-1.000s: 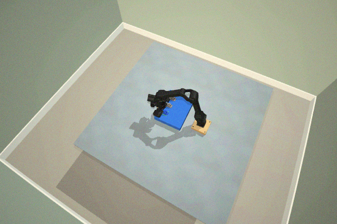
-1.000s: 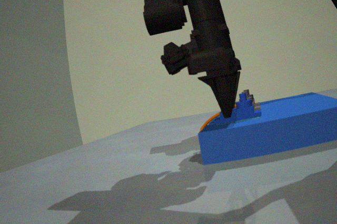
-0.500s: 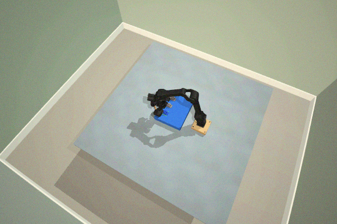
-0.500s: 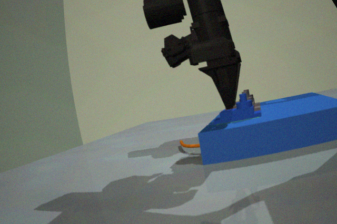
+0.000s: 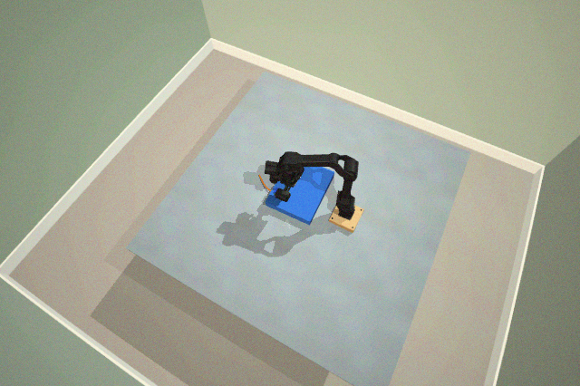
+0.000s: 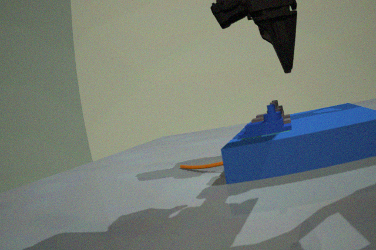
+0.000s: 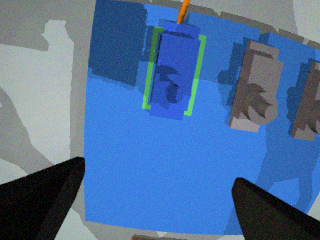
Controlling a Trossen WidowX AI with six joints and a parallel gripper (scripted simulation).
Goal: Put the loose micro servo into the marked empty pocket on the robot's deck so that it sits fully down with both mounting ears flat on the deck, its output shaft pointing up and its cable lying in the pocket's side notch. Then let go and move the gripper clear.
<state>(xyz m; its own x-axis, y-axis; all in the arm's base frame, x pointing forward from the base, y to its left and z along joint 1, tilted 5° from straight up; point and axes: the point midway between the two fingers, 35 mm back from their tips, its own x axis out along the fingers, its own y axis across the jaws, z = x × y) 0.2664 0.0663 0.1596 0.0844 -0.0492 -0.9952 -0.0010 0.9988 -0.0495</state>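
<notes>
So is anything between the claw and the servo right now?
Nothing visible. The open claw hangs in free air above the blue servo, which sits in the green-marked pocket on the deck.

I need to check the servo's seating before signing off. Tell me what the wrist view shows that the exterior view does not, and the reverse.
Only the wrist view: the green outline framing the blue servo from above, two grey servos beside it in a row, and the wide gap between both fingers.

Only the exterior view: the height of the open hand above the deck, and the cable's free end lying on the mat.

Both: the blue deck, the servo set into it, and the orange cable leaving the deck's edge.
</notes>
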